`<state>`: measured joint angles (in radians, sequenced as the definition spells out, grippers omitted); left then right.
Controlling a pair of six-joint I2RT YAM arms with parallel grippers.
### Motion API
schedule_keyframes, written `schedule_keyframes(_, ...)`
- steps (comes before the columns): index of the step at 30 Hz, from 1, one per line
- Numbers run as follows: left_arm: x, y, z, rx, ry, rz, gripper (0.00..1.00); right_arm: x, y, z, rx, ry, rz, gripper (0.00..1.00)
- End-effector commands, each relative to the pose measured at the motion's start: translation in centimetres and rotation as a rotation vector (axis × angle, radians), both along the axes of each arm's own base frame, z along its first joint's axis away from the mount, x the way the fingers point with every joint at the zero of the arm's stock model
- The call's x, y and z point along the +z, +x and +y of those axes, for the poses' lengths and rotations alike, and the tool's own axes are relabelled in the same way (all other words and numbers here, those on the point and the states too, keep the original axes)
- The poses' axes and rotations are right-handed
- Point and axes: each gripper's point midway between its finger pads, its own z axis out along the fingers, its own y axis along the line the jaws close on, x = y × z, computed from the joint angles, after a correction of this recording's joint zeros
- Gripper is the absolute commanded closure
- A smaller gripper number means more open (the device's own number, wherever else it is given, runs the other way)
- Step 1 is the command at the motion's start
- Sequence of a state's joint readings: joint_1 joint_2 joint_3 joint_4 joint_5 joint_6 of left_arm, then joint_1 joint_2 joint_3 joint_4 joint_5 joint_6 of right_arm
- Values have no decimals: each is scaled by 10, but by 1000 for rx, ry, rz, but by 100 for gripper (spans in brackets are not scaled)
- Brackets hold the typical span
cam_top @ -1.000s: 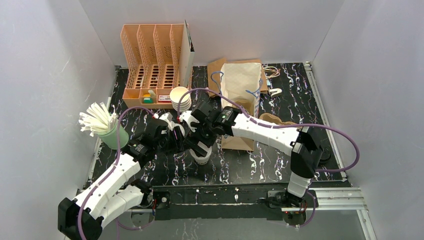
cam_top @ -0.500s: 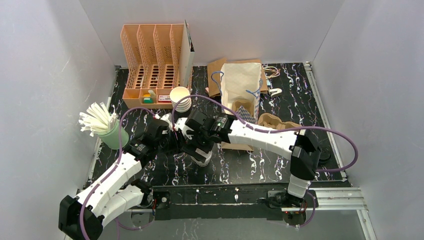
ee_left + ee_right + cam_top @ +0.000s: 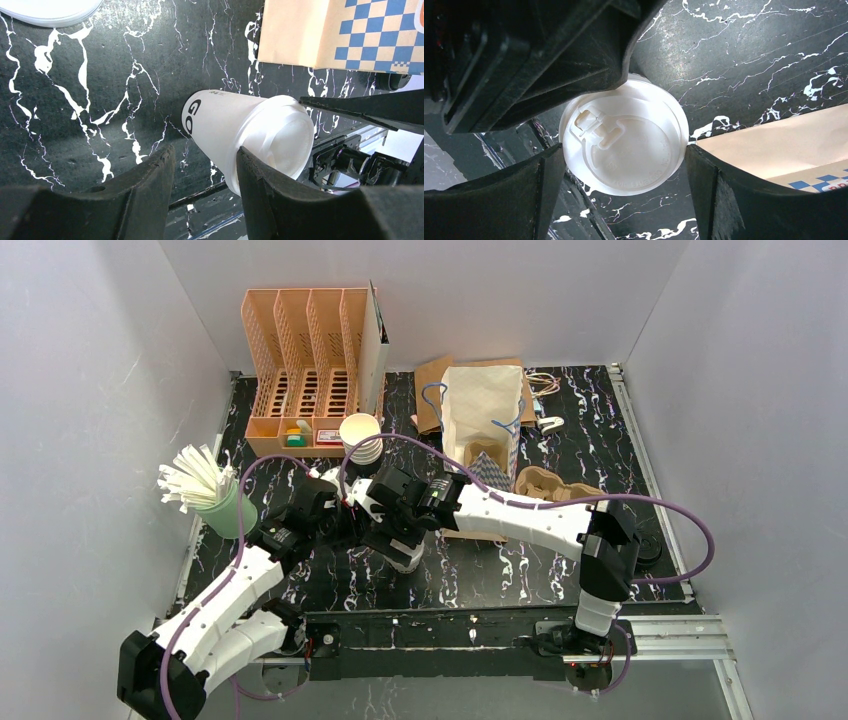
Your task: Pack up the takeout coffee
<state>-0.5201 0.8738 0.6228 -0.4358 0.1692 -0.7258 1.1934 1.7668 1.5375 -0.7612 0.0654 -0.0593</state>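
Note:
A white paper cup with a white lid (image 3: 404,556) stands on the black marbled table near the front centre. From above, my right gripper (image 3: 624,150) is open and straddles the lid (image 3: 624,137), its fingertips (image 3: 696,160) level with the rim on either side and very close to it. My left gripper (image 3: 205,155) is half open beside the cup (image 3: 225,130). Its right finger (image 3: 260,185) overlaps the cup's side and its left finger stands clear of it. The brown pulp tray (image 3: 555,483) lies to the right.
A white paper bag with blue handles (image 3: 482,405) stands behind, and a checkered piece sits inside its opening. A stack of cups (image 3: 360,437), an orange organizer (image 3: 305,360) and a green cup of straws (image 3: 225,508) are at the back left.
My right gripper has turned a little over the lidded cup, and its jaws have narrowed slightly. The left arm has barely moved.

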Motion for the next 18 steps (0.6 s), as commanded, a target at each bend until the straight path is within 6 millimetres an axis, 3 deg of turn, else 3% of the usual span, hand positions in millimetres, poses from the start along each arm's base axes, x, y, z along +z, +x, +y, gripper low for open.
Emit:
schedule_keyframes(1,-2,-4,-3,-13,-24,11,54,8,2,7,21,19,-23,9)
schedule_keyframes(18,6,1,11,37,14,-17,54,-15,-12,-11,14,-35,38,8)
